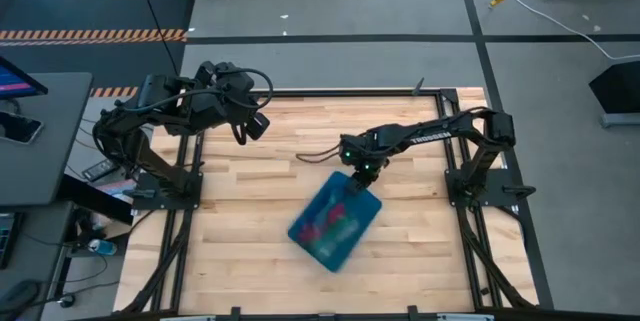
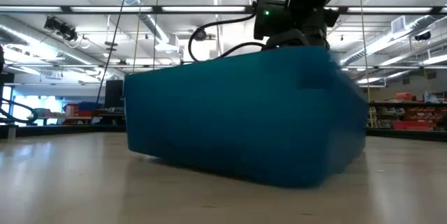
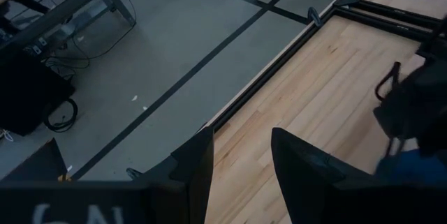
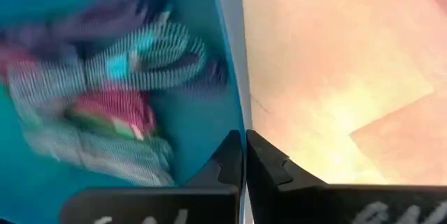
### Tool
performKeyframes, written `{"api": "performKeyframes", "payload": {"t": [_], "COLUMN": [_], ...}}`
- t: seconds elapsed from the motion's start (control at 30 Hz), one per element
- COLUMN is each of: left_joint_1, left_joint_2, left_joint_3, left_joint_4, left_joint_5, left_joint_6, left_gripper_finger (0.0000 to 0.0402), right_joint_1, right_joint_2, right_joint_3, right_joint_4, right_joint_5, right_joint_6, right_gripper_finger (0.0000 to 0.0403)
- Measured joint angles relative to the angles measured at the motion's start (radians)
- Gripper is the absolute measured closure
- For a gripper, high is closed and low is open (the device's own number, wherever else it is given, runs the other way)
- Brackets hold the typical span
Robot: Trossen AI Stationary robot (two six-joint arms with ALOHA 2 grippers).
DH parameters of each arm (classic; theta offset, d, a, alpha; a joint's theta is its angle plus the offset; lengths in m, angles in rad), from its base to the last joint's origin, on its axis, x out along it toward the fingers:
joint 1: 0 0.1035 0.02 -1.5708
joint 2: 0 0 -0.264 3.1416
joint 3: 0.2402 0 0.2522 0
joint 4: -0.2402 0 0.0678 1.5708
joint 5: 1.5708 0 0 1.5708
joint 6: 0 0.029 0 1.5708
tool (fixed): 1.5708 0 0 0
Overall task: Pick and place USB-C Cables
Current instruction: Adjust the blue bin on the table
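A teal-blue bin [image 1: 335, 223] stands slantwise in the middle of the table and fills the low view [image 2: 244, 112]. Inside it lies a heap of USB-C cables [image 4: 105, 105] in teal, maroon, green, grey and purple, also seen from above [image 1: 328, 223]. My right gripper [image 1: 358, 175] is at the bin's far rim, shut on it [image 4: 244, 155]. My left gripper [image 1: 252, 127] waits open above the table's far left part, touching nothing [image 3: 241, 172]. My right gripper pinches the bin's wall at its far rim [image 4: 241, 123], one finger inside the bin and one outside. The fingers come from above, pointing down. Whether the bin's bottom is clear of the table I cannot tell.
Bare wooden tabletop [image 1: 250, 251] lies all around the bin. A black metal frame [image 1: 330, 91] borders the table, and the arm bases stand at its left and right edges. Thick black wiring [image 1: 320, 153] trails from the right arm.
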Motion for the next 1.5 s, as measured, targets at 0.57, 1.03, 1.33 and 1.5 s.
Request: {"api": "performKeyframes", "payload": {"t": [0.57,1.03,1.33,1.5], "left_joint_1": [0.0,0.0,0.0,0.0], "left_joint_2": [0.0,0.0,0.0,0.0], "left_joint_3": [0.0,0.0,0.0,0.0], "left_joint_4": [0.0,0.0,0.0,0.0], "left_joint_5": [0.0,0.0,0.0,0.0], "left_joint_6": [0.018,0.101,0.109,0.134], "left_gripper_finger": [0.0251,0.0251,0.0251,0.0251], "right_joint_1": [-0.011,-0.116,-0.107,-0.022], "right_joint_2": [-0.005,-0.003,-0.002,-0.001], "right_joint_3": [0.004,0.003,0.002,0.0], "right_joint_4": [0.008,-0.006,-0.034,-0.04], "right_joint_5": [0.222,0.397,0.468,0.498], "right_joint_6": [0.133,0.276,0.421,0.558], "right_gripper_finger": [0.0398,0.0398,0.0398,0.0399]}}
